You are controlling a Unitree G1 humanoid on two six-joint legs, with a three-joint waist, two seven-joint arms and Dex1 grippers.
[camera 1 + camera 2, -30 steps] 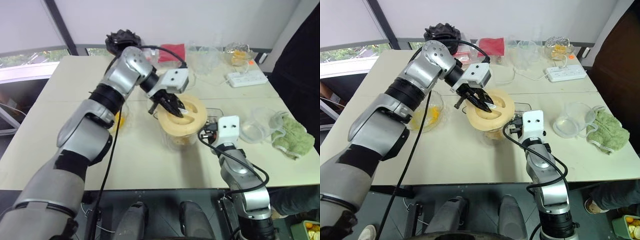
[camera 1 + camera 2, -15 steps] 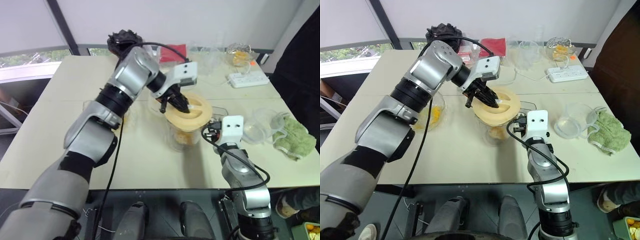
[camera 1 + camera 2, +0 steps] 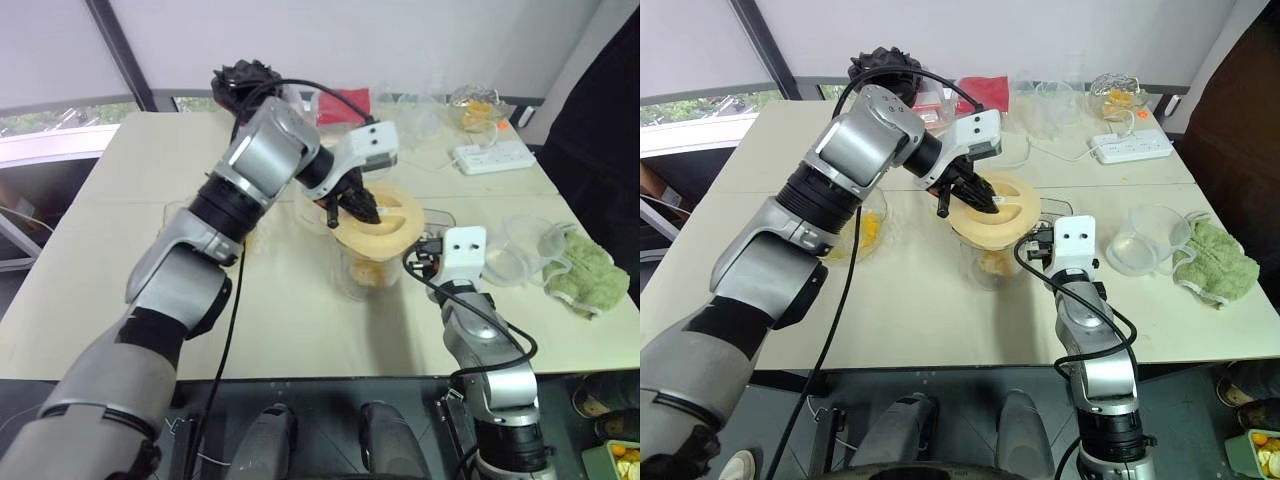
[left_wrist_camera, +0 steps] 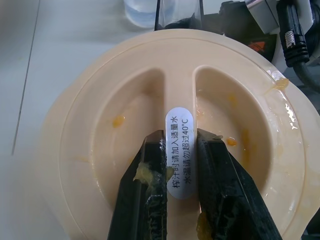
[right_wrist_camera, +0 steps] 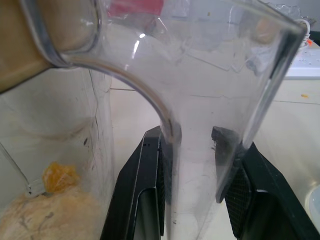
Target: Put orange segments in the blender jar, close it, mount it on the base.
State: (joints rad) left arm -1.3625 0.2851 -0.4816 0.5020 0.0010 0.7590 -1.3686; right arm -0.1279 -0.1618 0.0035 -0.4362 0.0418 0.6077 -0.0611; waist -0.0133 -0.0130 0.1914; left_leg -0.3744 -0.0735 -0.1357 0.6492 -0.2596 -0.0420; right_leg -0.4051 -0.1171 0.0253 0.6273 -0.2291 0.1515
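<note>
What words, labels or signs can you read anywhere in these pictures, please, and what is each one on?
"榨汁时请加入适量水 水温请勿超过40°C": on the white sticker on the lid ridge, pinched by the left hand.
Red mark on the black part beyond the lid: too blurred to read.

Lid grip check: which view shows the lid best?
Left wrist view: the lid faces the camera, ridge between jaws of the left gripper. Eye views show it over the jar, partly hidden; right wrist view, its edge.

Pinched in the left claw (image 4: 181, 139), the cream lid (image 4: 100, 125) is smooth glossy plastic; the jar (image 5: 200, 65) in the right claw (image 5: 187, 135) is clear plastic.
</note>
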